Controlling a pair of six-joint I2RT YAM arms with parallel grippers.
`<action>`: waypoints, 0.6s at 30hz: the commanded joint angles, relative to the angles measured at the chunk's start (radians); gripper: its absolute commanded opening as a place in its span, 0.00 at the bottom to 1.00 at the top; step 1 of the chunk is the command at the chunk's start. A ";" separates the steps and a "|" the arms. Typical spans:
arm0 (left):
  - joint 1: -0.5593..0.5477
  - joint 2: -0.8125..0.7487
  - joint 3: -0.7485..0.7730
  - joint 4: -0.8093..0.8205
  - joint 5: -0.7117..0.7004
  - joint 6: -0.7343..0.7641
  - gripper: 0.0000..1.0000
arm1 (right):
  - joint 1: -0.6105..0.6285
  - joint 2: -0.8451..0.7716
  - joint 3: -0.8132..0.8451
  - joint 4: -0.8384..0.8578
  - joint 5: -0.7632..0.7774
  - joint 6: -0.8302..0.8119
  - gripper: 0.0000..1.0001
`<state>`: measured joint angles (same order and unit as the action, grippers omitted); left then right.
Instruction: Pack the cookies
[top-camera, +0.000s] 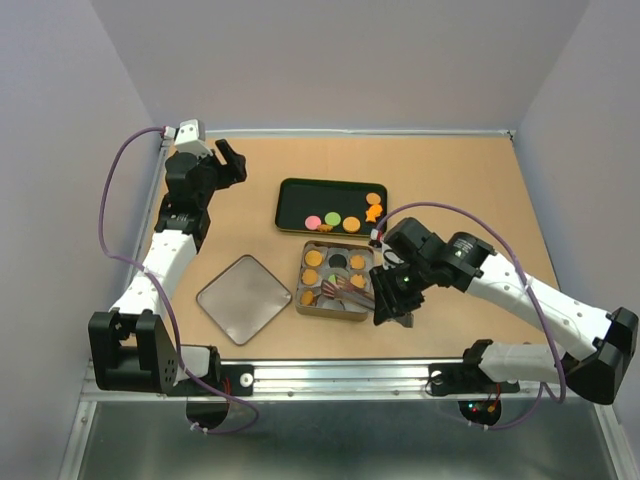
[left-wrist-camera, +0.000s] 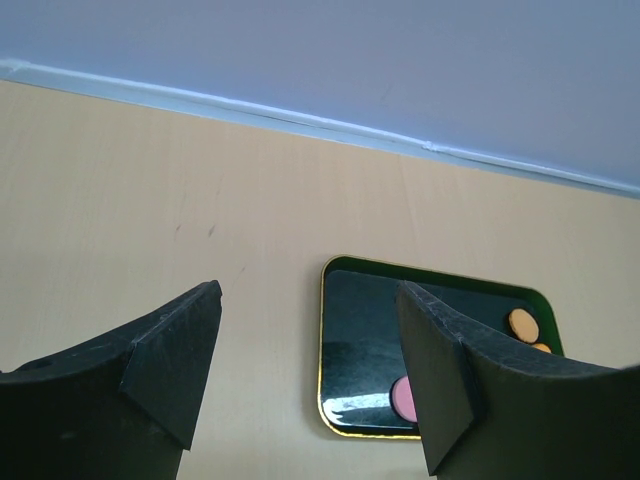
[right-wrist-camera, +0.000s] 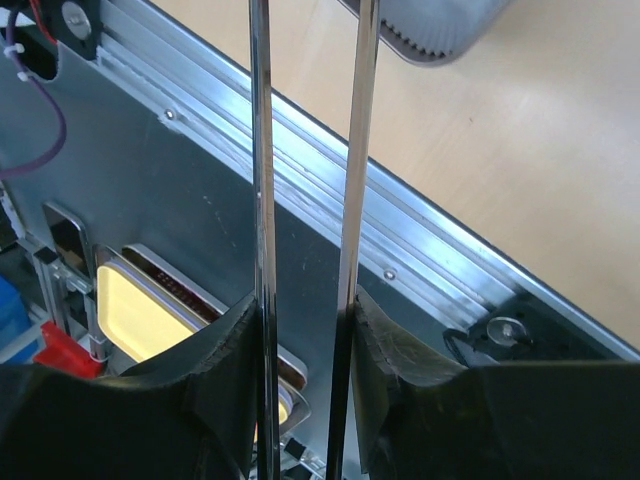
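Several cookies (top-camera: 332, 219) lie on a black tray (top-camera: 295, 200): pink, green and orange discs and an orange shaped piece (top-camera: 372, 212). More cookies sit in paper cups inside a square tin (top-camera: 303, 300). My right gripper (top-camera: 392, 300) is shut on metal tongs (top-camera: 350, 290), whose tips reach into the tin. In the right wrist view the two tong arms (right-wrist-camera: 262, 150) run up between the fingers (right-wrist-camera: 225, 350) of my right gripper (right-wrist-camera: 305, 310). My left gripper (top-camera: 232, 160) hovers open and empty at the far left. In its wrist view my left gripper (left-wrist-camera: 310, 292) frames the tray (left-wrist-camera: 370, 330), with a pink cookie (left-wrist-camera: 404, 400) on it.
A square grey lid (top-camera: 243, 298) lies flat left of the tin. The metal rail (top-camera: 340, 375) runs along the table's near edge, under the right wrist. Walls close the table at the back and both sides.
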<state>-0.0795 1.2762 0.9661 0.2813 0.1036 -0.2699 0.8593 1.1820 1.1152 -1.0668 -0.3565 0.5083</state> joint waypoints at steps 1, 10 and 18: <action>-0.009 -0.008 0.016 0.025 -0.008 0.015 0.80 | 0.004 -0.064 -0.014 -0.042 0.030 0.019 0.40; -0.016 -0.006 0.016 0.024 -0.015 0.020 0.80 | 0.015 -0.062 -0.054 -0.028 -0.018 0.012 0.40; -0.017 -0.009 0.019 0.021 -0.021 0.024 0.80 | 0.084 -0.035 -0.074 -0.022 -0.012 0.021 0.40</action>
<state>-0.0910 1.2762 0.9661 0.2726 0.0929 -0.2646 0.9092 1.1419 1.0492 -1.1137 -0.3546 0.5220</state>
